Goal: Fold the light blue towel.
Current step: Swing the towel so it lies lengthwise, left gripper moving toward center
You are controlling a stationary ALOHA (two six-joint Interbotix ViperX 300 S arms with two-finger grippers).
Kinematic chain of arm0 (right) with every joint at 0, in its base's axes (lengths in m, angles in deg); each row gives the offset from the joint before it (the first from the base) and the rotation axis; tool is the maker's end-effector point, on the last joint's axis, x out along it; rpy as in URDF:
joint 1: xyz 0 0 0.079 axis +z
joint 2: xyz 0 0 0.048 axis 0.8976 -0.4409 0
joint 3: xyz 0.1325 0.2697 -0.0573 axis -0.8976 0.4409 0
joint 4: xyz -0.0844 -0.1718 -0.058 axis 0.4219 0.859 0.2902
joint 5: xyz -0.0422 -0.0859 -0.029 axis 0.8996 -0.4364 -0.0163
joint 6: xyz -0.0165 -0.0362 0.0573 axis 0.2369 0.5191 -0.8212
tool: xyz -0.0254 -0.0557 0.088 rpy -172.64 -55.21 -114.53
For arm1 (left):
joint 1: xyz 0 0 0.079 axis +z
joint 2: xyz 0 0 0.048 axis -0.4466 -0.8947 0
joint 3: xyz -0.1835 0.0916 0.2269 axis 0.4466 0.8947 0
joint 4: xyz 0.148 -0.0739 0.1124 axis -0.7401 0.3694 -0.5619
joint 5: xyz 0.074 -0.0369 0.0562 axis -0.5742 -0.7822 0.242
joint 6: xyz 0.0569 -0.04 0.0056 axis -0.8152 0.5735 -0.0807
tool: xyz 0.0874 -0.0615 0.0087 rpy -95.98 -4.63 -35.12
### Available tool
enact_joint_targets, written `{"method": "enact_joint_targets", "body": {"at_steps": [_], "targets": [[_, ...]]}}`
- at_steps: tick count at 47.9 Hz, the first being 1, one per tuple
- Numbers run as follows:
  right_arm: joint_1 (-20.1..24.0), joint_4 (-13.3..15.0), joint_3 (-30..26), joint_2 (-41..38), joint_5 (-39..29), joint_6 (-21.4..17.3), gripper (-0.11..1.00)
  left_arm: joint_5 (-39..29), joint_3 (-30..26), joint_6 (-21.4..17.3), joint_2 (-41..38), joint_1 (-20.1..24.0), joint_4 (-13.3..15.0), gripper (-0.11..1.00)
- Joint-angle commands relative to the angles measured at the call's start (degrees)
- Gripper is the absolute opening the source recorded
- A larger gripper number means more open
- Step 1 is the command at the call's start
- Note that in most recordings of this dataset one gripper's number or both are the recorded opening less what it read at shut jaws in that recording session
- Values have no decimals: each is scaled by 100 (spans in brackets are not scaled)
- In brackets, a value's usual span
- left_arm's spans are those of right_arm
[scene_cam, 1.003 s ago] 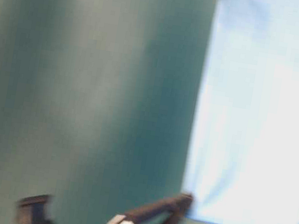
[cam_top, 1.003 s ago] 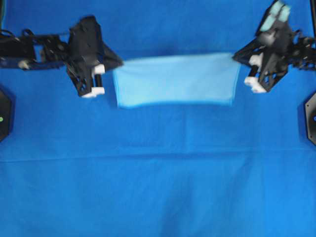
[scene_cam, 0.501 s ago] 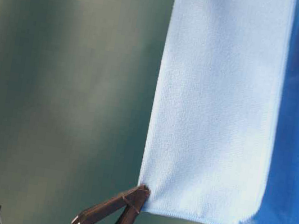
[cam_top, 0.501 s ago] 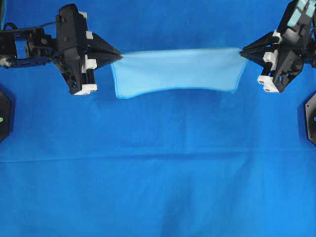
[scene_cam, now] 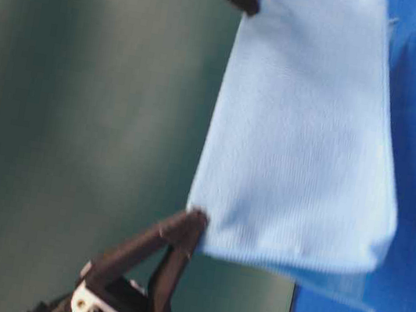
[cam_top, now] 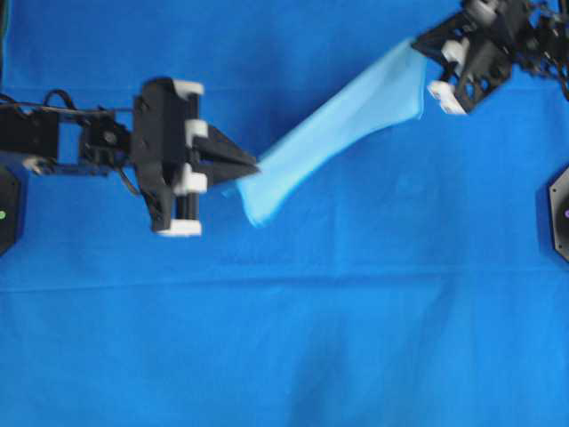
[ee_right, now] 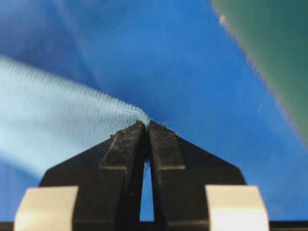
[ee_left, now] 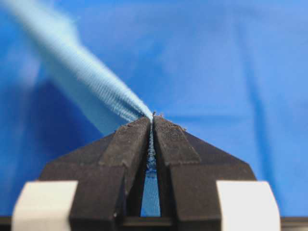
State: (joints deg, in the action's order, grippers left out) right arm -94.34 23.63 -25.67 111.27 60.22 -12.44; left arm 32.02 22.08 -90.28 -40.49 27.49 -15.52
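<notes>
The light blue towel [cam_top: 333, 129] hangs doubled over in the air, stretched on a slant from left of centre up to the far right. My left gripper [cam_top: 252, 167] is shut on its lower-left corner, and in the left wrist view the towel [ee_left: 91, 82] runs away from the pinched tips of that gripper [ee_left: 152, 117]. My right gripper [cam_top: 416, 42] is shut on the upper-right corner, and its wrist view shows the towel [ee_right: 57, 113] clamped at that gripper's tips [ee_right: 147, 122]. In the table-level view the towel [scene_cam: 305, 140] hangs between both grippers, the left gripper [scene_cam: 197, 216] low and the right gripper [scene_cam: 253, 6] high.
The royal-blue table covering [cam_top: 293, 338] spreads under everything. Black mounts sit at the left edge [cam_top: 7, 205] and right edge [cam_top: 560, 209]. A dark green wall [scene_cam: 79, 120] stands behind the table.
The left gripper has moved nearer and toward the centre; the right gripper has moved farther back. The towel, earlier stretched level across, now runs diagonally and looks narrower from above.
</notes>
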Motion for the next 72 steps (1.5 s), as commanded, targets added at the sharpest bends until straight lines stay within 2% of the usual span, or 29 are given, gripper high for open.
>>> {"method": "enact_joint_targets", "body": {"at_steps": [1, 7, 16, 25, 33, 41, 55, 60, 66, 72], "targets": [[-149, 185, -422, -246, 79, 9, 2, 176, -352, 9, -167, -308, 9, 3], [-158, 378, -976, -738, 79, 9, 2, 343, -800, 9, -606, -554, 9, 3], [-158, 431, -1600, -1266, 53, 18, 2, 369, -1441, 0, -1222, -747, 9, 3], [-149, 475, -1749, -1380, 70, 18, 2, 378, -1846, -88, -1547, -800, 9, 3], [-185, 475, -1626, -1283, 9, 18, 2, 448, -2101, -141, -1740, -800, 9, 3], [-413, 475, -1248, -940, -18, 18, 2, 817, -2584, -246, -2180, -800, 9, 3], [-729, 527, -316, 70, -211, 35, 2, 914, -3990, -343, -3296, -853, 9, 3], [-729, 580, -202, 211, -316, 35, 2, 905, -4307, -343, -3560, -853, 9, 3], [-729, 580, -237, 97, -334, 44, 2, 905, -4359, -220, -3683, -844, 9, 3], [-729, 580, -396, -290, -211, 53, 2, 949, -4061, 18, -3630, -800, 9, 3]]}}
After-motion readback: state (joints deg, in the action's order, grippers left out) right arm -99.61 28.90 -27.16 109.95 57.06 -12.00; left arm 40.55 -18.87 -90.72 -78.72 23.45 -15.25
